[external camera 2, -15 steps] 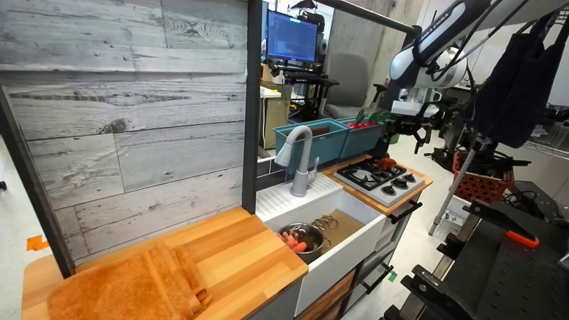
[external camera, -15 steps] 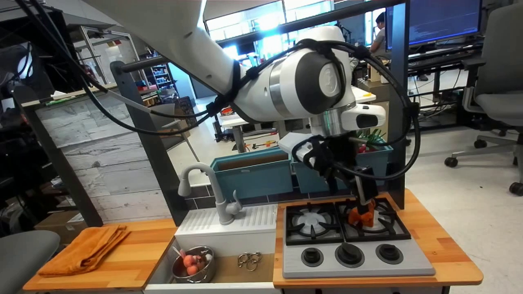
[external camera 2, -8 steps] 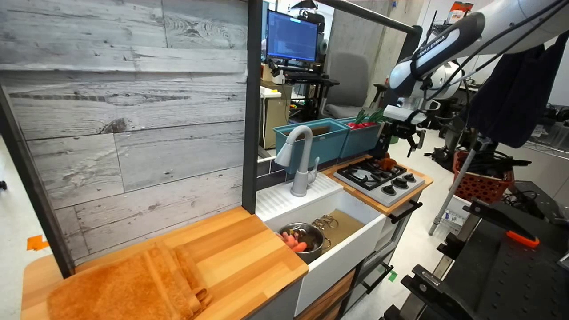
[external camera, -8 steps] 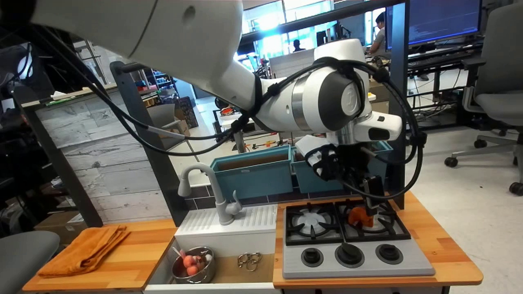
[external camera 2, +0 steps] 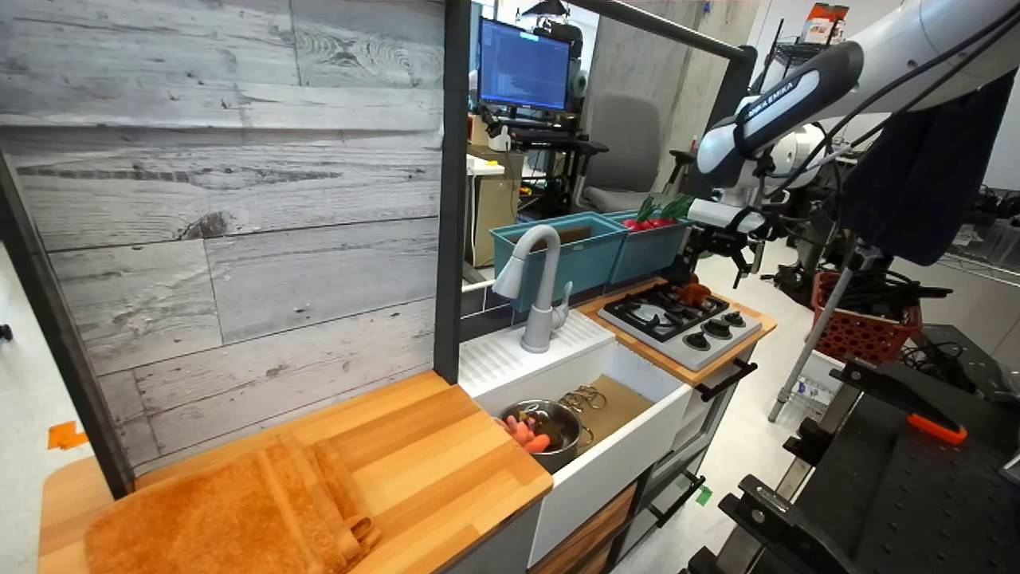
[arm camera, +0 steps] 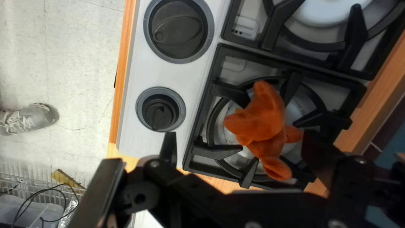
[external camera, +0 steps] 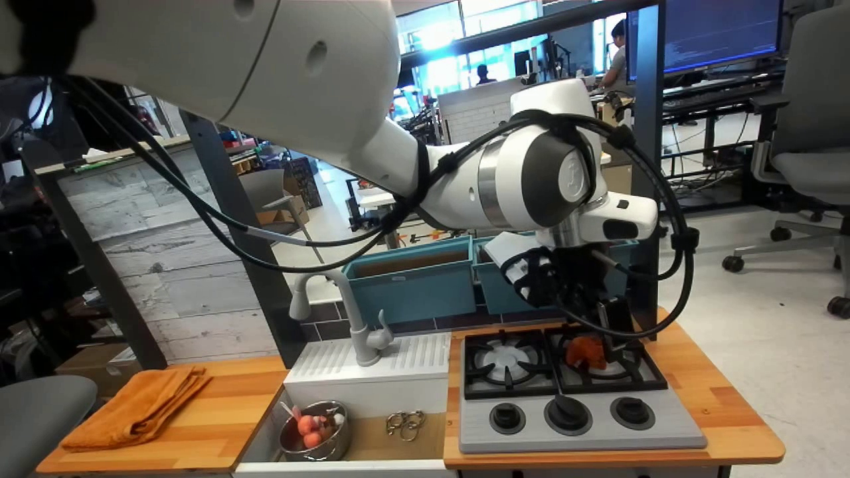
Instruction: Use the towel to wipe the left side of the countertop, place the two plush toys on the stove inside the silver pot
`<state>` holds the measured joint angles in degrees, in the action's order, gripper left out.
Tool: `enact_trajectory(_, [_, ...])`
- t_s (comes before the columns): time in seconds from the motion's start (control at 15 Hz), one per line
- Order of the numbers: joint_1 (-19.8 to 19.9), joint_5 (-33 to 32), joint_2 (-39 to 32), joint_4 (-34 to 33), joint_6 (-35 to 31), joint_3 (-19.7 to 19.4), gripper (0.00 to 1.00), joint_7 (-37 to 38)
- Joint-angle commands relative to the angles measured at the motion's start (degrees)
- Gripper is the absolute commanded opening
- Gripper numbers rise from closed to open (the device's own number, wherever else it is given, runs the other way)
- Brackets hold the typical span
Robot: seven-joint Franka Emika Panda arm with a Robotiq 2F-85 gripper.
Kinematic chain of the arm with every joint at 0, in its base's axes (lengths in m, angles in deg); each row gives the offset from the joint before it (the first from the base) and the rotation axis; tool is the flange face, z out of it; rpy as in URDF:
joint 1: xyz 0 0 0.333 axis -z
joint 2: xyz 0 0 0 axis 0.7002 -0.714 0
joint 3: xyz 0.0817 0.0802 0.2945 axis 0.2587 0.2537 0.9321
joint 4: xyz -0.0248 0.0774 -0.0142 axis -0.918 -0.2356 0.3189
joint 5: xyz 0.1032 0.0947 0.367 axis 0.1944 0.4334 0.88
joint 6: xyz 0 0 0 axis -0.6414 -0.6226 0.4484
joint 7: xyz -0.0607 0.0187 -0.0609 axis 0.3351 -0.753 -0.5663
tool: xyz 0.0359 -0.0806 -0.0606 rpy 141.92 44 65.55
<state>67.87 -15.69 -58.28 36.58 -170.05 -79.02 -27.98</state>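
Observation:
An orange-red plush toy lies on a burner of the black-grated stove. It also shows in both exterior views. My gripper is open and empty, above the stove, its fingers spread to either side of the toy's lower part. It shows dark in an exterior view. The silver pot stands in the sink with pinkish-red items inside; I cannot tell if one is the second plush toy. The orange-brown towel lies folded on the wooden countertop.
The white sink lies between the towel side and the stove. A grey faucet rises behind it. Metal rings lie in the sink. Teal planters stand behind the counter, close to the arm. A dark upright post stands behind the stove.
The arm has moved right and lower in an exterior view, bringing my gripper down over the stove beside the plush toy. The toy, pot and towel have not visibly moved.

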Motion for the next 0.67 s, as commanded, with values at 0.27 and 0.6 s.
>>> enact_trajectory(0.27, [1.2,1.8,-1.9,-1.6,-3.0,2.1,0.42,-0.7])
enact_trajectory(0.6, [3.0,5.9,-1.4,-0.9,-7.1,7.4,0.05,-2.4])
